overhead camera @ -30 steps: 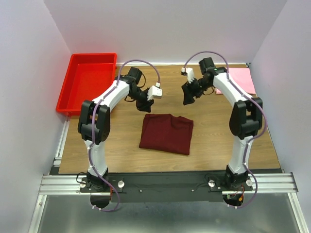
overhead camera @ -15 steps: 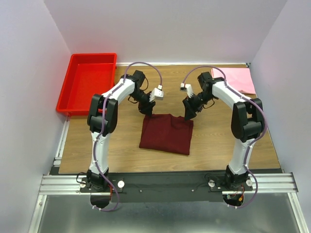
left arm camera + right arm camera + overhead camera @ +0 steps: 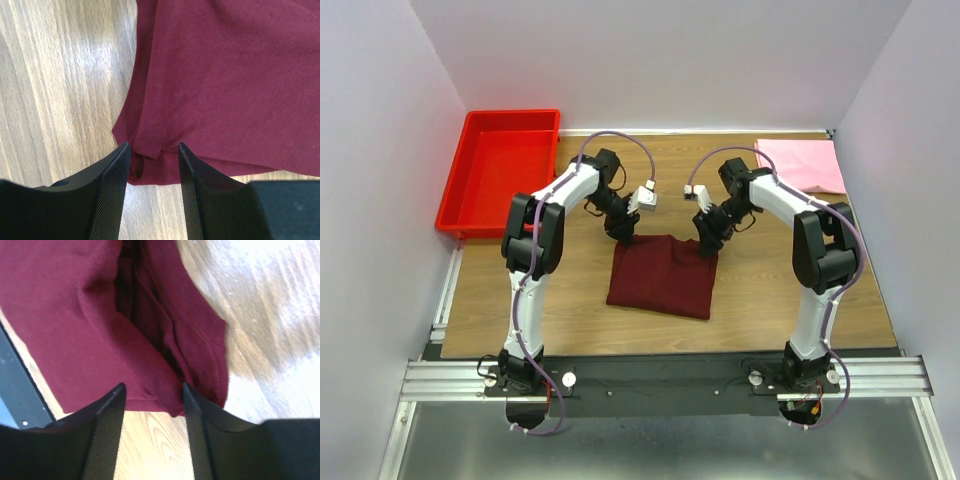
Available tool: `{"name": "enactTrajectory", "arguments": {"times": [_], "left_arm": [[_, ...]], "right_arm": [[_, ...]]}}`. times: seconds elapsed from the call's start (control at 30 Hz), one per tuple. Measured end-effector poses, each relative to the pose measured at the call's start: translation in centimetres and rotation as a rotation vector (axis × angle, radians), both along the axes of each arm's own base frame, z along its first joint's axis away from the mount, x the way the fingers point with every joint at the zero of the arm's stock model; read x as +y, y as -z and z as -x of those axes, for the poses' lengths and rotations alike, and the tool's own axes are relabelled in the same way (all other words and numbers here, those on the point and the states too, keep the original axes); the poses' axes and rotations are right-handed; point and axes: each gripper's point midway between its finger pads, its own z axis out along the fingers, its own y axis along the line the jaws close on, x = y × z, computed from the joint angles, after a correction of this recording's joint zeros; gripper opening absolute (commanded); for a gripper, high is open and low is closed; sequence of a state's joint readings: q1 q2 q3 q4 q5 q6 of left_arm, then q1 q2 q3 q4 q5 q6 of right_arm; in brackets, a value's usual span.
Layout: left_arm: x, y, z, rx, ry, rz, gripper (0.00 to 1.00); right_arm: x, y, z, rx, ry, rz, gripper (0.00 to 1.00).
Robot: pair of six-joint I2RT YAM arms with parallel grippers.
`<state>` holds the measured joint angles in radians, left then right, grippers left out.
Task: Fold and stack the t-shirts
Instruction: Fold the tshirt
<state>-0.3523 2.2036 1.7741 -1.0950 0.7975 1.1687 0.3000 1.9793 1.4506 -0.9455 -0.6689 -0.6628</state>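
Note:
A dark maroon t-shirt [image 3: 660, 275] lies folded in a rough rectangle at the table's middle. My left gripper [image 3: 623, 232] is down at its far left corner, jaws open. In the left wrist view that corner of the maroon t-shirt [image 3: 225, 75] sits between the tips of the left gripper [image 3: 153, 146], with no squeeze on it. My right gripper [image 3: 707, 243] stands at the far right corner, also open. Layered edges of the maroon t-shirt [image 3: 75, 315] reach between the tips of the right gripper [image 3: 154, 386]. A light pink t-shirt [image 3: 805, 165] lies folded at the back right.
A bright red plastic bin [image 3: 500, 170] stands at the back left, partly off the wooden table [image 3: 560, 300]. White walls close in the left, right and far sides. A metal rail [image 3: 660, 375] with both arm bases runs along the near edge.
Both grippers have dropped from above the table's far half onto the maroon t-shirt's far corners. The right jaws have narrowed; the left jaws stayed about the same.

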Motion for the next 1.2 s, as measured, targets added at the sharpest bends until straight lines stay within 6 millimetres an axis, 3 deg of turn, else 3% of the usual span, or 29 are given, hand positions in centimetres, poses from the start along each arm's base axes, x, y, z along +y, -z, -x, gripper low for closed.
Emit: {"name": "enactTrajectory", "arguments": {"times": [0.07, 0.1, 0.17, 0.2, 0.27, 0.3, 0.4, 0.53, 0.77, 0.87, 1.03, 1.2], "left_arm": [[-0.1, 0.1, 0.0, 0.001, 0.003, 0.000, 0.40], [-0.1, 0.1, 0.1, 0.001, 0.003, 0.001, 0.29], [-0.1, 0.3, 0.1, 0.005, 0.008, 0.002, 0.16], [-0.1, 0.4, 0.2, 0.012, 0.005, 0.001, 0.07], [-0.2, 0.5, 0.2, 0.012, 0.008, 0.002, 0.00], [-0.2, 0.4, 0.2, 0.014, 0.006, 0.003, 0.00], [-0.2, 0.4, 0.1, 0.013, 0.005, 0.002, 0.00], [0.2, -0.2, -0.1, 0.004, -0.008, 0.005, 0.00], [1.6, -4.0, -1.2, -0.087, -0.057, -0.006, 0.00], [2.4, -4.7, -1.5, -0.112, -0.076, -0.022, 0.00], [3.7, -3.5, -2.3, -0.103, -0.113, -0.072, 0.00], [4.1, -1.4, -3.4, -0.083, -0.137, -0.111, 0.00]], "right_arm": [[-0.2, 0.1, -0.2, -0.010, -0.004, 0.009, 0.48], [-0.2, 0.1, -0.2, -0.013, -0.005, 0.013, 0.45], [-0.4, 0.3, -0.3, -0.021, -0.006, 0.024, 0.38], [-0.5, 0.3, -0.4, -0.026, -0.009, 0.029, 0.31], [-0.6, 0.4, -0.5, -0.031, -0.009, 0.038, 0.22], [-0.7, 0.4, -0.5, -0.035, -0.010, 0.043, 0.12], [-0.9, 0.4, -0.6, -0.045, -0.012, 0.056, 0.01], [-1.4, -0.3, -0.7, -0.065, -0.005, 0.079, 0.01], [-2.5, -2.3, -0.6, -0.110, 0.002, 0.132, 0.01], [-3.0, -2.5, -0.7, -0.123, 0.005, 0.158, 0.01], [-3.1, -2.4, -1.7, -0.130, 0.025, 0.184, 0.00], [-2.6, -1.7, -4.1, -0.139, 0.067, 0.200, 0.01]]}}
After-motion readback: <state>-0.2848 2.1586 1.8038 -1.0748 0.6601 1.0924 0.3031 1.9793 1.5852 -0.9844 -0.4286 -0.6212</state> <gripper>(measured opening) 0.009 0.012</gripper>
